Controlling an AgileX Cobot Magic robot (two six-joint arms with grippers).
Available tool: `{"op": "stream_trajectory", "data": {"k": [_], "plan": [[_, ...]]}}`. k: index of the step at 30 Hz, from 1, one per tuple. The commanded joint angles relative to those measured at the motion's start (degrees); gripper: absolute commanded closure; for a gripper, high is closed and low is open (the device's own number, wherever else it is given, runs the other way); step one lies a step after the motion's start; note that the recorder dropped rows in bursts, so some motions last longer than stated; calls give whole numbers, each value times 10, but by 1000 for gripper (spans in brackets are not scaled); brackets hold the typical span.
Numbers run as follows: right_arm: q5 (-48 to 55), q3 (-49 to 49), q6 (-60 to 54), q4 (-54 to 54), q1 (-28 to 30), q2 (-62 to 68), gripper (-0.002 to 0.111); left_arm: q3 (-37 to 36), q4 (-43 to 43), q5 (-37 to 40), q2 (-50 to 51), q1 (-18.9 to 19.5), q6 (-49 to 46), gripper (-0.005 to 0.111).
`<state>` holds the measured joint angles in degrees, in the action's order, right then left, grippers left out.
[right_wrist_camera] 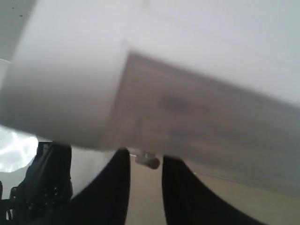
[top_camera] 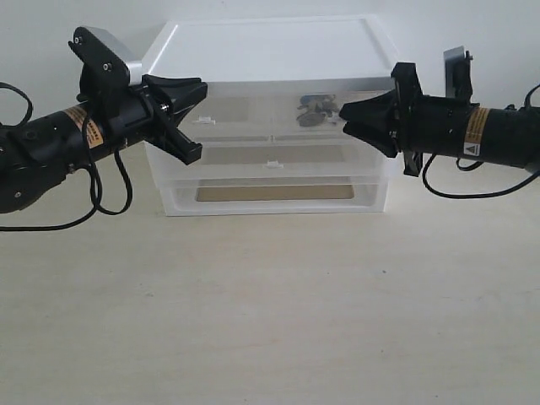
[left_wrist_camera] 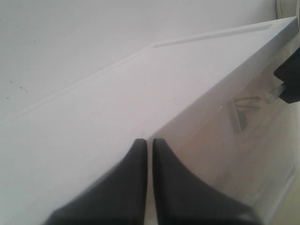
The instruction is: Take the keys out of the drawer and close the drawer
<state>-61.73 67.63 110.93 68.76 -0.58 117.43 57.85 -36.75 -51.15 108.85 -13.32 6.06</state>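
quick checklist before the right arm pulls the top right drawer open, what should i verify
1. keys inside the drawer: ok, visible through its front.
2. right gripper at the tab handle: ok, tab sits between the fingers.
3. fingers clamped on the tab: not ok, gaps show beside it.
4. left gripper off the drawer's path: ok, it is before the left twin.
5. left gripper open or shut: shut, its fingers nearly touch.

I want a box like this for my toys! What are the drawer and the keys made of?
The drawer looks like frosted, see-through white plastic: you can see the keys through its front. The keys look like silvery metal, with one blue bit, probably a plastic cap; they are too small to be sure.
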Motion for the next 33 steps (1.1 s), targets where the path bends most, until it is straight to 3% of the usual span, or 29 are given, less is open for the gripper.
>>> {"op": "stream_trajectory", "data": {"k": [1, 3, 9, 26, 33], "plan": [[17, 5, -40, -22, 0, 3, 98, 5, 64, 21, -1, 8, -3, 102], [15, 5, -55, -36, 0, 3, 109, 5, 64, 21, -1, 8, -3, 102], [7, 5, -70, -43, -1, 3, 108, 5, 64, 20, -1, 8, -3, 102], [-78, 3, -44, 125, -1, 3, 108, 5, 74, 17, -1, 8, -3, 102], [-67, -45, -73, 124, 1, -9, 108, 6, 74, 17, 0, 8, -3, 102]]}}
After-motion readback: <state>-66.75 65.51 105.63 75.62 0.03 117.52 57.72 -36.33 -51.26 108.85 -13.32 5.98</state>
